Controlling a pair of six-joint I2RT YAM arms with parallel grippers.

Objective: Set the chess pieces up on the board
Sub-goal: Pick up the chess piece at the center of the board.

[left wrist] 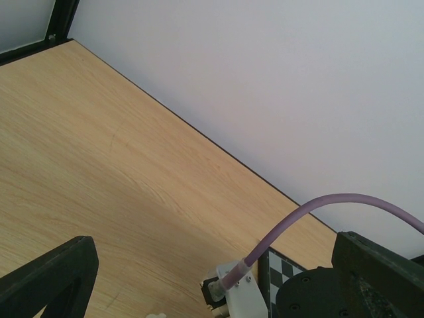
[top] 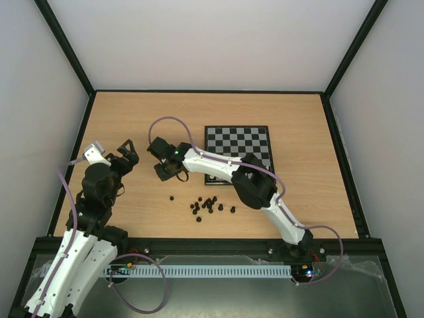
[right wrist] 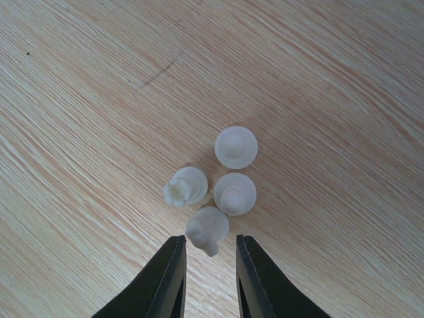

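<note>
Four white chess pieces stand bunched and touching on the table, just off the left edge of the board. Another shows on the board's near left corner square. The right gripper hangs directly over this cluster, its arm crossing the board's near half, evidently to single out the nearest piece. Its jaws stand narrowly apart on either side of that piece's near end, with a gap showing on one side, so the piece is judged not yet clamped. Three of the four present round tops to the wrist camera, so their long axes run vertical, bases down. The nearest piece shows a nub pointing back between the jaws; whether it stands or lies tipped cannot be told. The left gripper sits well left of the board, jaws wide apart and empty, presumably to keep clear. Scattered black pieces lie off the board's near edge.
</note>
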